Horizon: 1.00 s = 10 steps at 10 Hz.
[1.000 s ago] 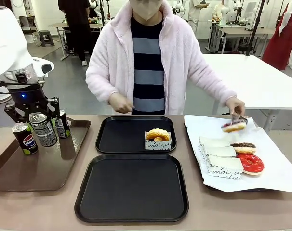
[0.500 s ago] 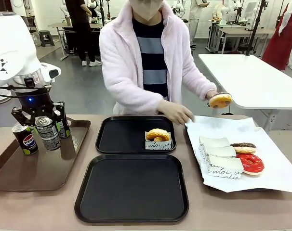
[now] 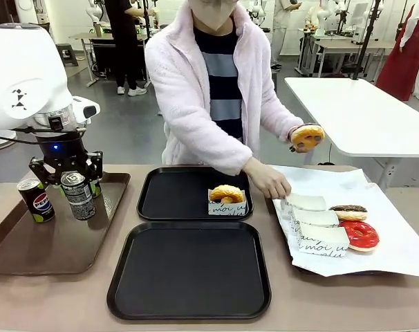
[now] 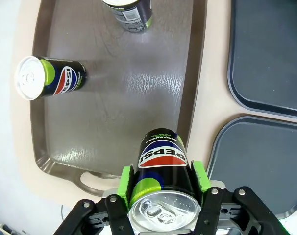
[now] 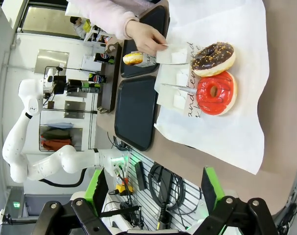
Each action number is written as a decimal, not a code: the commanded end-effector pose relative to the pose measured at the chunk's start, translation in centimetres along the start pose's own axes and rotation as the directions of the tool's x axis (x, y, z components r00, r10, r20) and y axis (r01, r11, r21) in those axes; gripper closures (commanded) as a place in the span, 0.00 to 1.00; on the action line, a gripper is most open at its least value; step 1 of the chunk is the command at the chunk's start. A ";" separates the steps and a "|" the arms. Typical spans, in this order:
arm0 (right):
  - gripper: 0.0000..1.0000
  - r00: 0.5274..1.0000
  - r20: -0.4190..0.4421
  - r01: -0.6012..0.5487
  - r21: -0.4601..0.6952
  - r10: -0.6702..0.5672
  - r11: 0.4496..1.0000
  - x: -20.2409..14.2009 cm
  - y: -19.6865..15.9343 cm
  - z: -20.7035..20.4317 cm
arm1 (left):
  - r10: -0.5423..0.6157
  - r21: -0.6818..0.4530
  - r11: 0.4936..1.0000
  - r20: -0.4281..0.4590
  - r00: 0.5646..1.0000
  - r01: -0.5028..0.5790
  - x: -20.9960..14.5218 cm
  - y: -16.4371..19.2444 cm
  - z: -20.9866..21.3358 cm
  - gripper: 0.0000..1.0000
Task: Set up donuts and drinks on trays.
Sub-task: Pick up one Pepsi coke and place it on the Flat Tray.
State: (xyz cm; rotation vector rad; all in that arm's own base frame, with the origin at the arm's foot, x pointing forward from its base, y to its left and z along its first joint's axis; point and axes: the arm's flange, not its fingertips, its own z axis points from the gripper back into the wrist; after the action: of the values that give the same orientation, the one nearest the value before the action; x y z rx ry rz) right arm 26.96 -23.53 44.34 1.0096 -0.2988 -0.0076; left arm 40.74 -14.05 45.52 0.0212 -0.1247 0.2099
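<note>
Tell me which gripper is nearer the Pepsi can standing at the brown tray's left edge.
Left. The left gripper, shut on a second can, is over the brown tray right beside that Pepsi can. The right gripper, open, is past the white paper at the table's other end.

Can [image 3: 35, 199] on left tray [image 3: 57, 245], far tray [image 3: 168, 197] behind near tray [image 3: 189, 270], centre; donut [image 3: 227, 193] on far tray, paper-lined tray [image 3: 396, 252] right

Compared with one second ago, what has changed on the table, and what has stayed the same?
The left gripper, shut on a can, carried it slightly rightward, toward the black trays. The person lifted a donut off the white paper; the other hand reached to the paper sleeves. The sleeved donut and the Pepsi can on the brown tray stayed put.
</note>
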 end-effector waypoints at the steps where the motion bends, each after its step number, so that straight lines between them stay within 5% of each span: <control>1: 0.00 1.000 0.006 -0.008 0.015 0.008 1.000 0.0 0.0 0.1 | -0.014 -0.010 1.000 0.003 1.000 0.015 0.2 -0.2 0.8 0.42; 10: 0.00 1.000 0.006 -0.008 0.015 0.008 1.000 0.0 0.0 0.1 | -0.084 -0.002 0.996 0.028 0.996 0.084 -2.0 0.9 1.1 0.42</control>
State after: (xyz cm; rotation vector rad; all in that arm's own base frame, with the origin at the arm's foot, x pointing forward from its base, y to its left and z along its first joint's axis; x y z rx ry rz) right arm 26.96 -23.53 44.34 1.0096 -0.2987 -0.0077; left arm 38.90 -13.97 45.95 0.0331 -0.1424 0.1390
